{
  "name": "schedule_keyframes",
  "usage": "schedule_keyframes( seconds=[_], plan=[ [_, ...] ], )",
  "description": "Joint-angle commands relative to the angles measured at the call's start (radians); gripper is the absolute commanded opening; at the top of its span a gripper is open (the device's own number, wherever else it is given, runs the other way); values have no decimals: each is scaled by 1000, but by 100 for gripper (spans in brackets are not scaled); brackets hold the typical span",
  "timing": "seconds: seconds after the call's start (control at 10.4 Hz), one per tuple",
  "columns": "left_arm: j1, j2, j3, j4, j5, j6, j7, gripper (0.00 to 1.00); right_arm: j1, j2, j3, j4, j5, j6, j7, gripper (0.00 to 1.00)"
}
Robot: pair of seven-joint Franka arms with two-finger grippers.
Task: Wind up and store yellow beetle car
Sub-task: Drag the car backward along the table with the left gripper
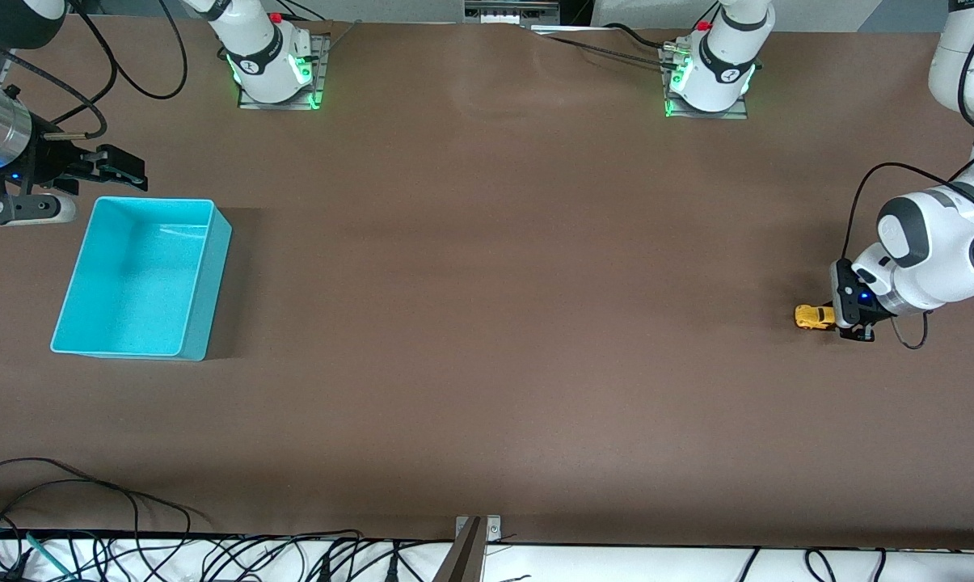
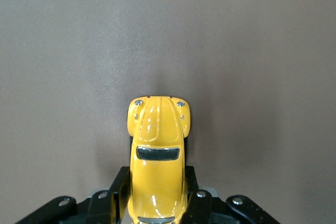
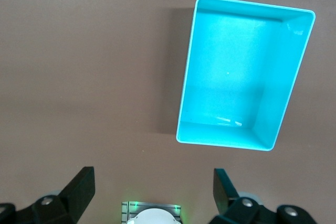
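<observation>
— Fingers (image 2: 119,188) of the left gripper (image 2: 156,195) are clamped on the flanks of the yellow beetle car (image 2: 157,156), aren't they?

— Yes, one dark pad on each side of the body, with the hood and headlights sticking out past the tips. The car (image 1: 814,316) is low at the brown table (image 1: 487,323), at the left arm's end, and whether its wheels touch the surface I cannot tell.

— And the right gripper (image 1: 119,168)?

— Its fingers (image 3: 81,186) stand wide apart with nothing between them. It waits in the air at the right arm's end, beside the turquoise bin's rim.

— Where is the turquoise bin (image 1: 204,283)?

— On the table at the right arm's end, well apart from the car, with nothing in it.
</observation>
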Motion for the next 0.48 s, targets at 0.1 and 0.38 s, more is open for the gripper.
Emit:
schedule_keyframes(
  seconds=[0.1, 0.38],
  plan=[
    [14, 28, 0, 27, 23, -4, 40, 14, -4, -10, 1, -13, 17, 11, -3, 100],
    [32, 31, 0, 33, 21, -5, 49, 14, -6, -10, 1, -13, 17, 10, -3, 100]
  ],
)
